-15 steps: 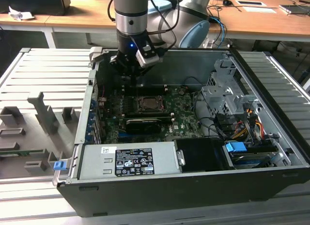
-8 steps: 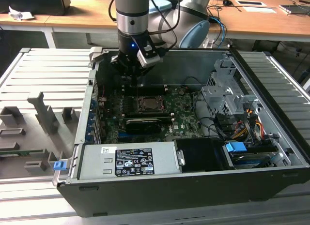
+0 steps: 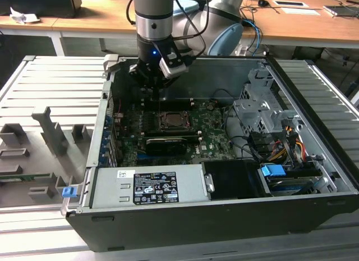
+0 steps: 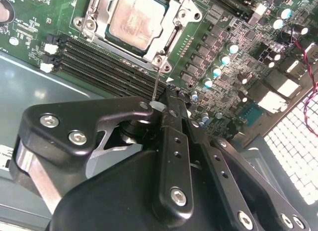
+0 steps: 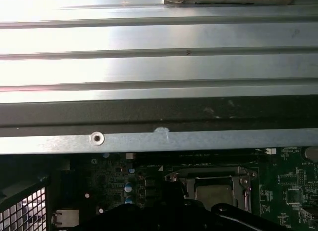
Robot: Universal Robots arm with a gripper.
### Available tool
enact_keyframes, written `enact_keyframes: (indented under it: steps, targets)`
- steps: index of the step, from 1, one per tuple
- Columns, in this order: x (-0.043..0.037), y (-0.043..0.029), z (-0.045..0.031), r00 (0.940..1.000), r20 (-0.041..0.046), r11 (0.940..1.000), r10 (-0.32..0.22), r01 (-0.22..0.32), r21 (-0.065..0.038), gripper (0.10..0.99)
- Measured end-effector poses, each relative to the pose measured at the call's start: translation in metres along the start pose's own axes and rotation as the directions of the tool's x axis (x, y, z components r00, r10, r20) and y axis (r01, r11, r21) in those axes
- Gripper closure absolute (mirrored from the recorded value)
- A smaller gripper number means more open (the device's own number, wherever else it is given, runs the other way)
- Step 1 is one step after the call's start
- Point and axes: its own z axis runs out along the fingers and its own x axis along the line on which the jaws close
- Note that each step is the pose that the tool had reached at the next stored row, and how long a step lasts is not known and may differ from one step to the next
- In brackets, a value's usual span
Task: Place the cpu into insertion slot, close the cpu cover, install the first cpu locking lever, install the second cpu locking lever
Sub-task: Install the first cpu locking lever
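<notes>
Over the green circuit board (image 3: pixel 212 138), close to the wall of the open computer case (image 3: pixel 224 77) opposite the power supply (image 3: pixel 148 185), the gripper (image 3: pixel 159 91) hangs from the arm. Its 2 black fingers (image 4: pixel 171 141) are pressed together on the upper end of 1 thin metal cpu locking lever (image 4: pixel 156 82), which rises from a corner of the insertion slot (image 3: pixel 174 122) to the fingertips. In the second wrist view the cpu (image 4: pixel 135 20) lies flat in the slot, pale and silvery. The cpu cover (image 4: pixel 95 13) lies closed over it, its silver frame ringing the plate. Long black memory slots (image 4: pixel 99 62) run just beside the socket, between it and the board's edge. In the exterior view a long black card (image 3: pixel 165 143) lies just beside the socket on the side toward the power supply, apart from the gripper.
</notes>
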Motion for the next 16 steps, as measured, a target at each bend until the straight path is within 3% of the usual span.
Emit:
enact_keyframes:
  steps: [16]
  targets:
    - [-0.0035,0.0001,0.0001,1.0,0.0,1.0,0.0,0.0,0.0,0.98]
